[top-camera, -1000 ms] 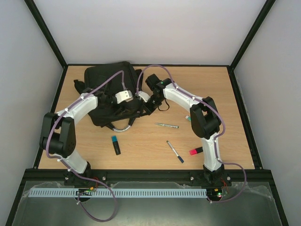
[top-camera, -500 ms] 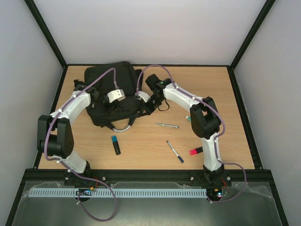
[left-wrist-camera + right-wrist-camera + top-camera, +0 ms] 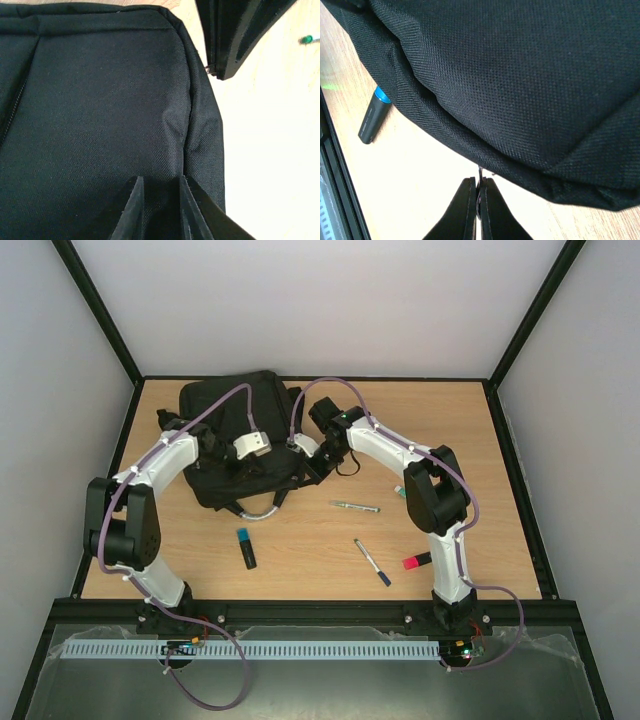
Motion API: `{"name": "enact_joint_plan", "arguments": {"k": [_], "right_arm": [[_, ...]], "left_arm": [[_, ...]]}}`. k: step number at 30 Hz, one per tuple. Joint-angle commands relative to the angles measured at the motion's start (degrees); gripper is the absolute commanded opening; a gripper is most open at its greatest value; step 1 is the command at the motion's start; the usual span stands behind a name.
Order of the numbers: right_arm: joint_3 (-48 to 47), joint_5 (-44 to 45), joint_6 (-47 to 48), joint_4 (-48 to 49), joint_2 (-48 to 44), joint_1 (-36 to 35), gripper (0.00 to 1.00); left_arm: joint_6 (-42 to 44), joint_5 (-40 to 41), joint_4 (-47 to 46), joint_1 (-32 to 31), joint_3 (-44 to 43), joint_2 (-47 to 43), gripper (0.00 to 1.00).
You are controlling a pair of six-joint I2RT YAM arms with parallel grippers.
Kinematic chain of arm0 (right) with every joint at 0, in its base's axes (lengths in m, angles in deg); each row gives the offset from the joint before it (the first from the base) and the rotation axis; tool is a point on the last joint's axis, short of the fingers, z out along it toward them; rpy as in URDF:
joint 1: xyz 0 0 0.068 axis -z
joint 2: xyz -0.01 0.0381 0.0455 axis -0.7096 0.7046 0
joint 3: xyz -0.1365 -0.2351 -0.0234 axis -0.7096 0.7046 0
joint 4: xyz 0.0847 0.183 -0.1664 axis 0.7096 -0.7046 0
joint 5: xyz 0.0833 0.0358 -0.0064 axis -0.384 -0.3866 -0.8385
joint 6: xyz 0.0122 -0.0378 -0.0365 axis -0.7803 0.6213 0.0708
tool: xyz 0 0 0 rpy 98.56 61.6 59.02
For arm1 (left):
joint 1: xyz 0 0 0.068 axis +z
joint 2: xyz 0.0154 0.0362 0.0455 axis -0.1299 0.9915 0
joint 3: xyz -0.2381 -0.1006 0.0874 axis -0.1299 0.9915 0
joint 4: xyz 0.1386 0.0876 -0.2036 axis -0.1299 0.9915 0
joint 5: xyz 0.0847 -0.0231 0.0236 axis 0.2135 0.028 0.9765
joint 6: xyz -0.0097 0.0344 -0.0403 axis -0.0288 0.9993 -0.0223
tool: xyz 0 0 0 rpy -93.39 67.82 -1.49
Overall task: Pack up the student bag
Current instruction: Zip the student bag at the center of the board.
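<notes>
Bag (image 3: 225, 430) lies on the counter (image 3: 450, 440), long axis far-to-near, handle (image 3: 258, 511) at the near end. Right pincer (image 3: 479, 181) is clenched on its zip pull (image 3: 480, 172). Whether the left pincer (image 3: 159, 182) grips the fabric, I cannot tell.

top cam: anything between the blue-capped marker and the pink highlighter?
Yes. A slim white pen with a dark tip lies between the blue-capped marker and the pink highlighter, touching neither. The top external view shows it.
</notes>
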Motion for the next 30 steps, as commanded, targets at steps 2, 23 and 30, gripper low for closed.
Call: {"name": "enact_joint_plan", "arguments": {"k": [2, 23, 30], "right_arm": [[-0.2, -1.07, -0.27, -2.34, -1.9, 0.2, 0.01], [-3.15, 4.01, 4.54, -4.45, 2.73, 6.77, 0.01], [-8.91, 7.13, 5.36, -3.74, 7.83, 7.84, 0.01]], "left_arm": [[-0.18, 0.16, -0.8, -0.96, -1.02, 0.82, 0.14], [8.38, 3.96, 7.63, -1.05, 1.57, -7.31, 0.02], [8.96, 4.2, 8.32, -1.03, 1.79, -8.48, 0.02]]}}
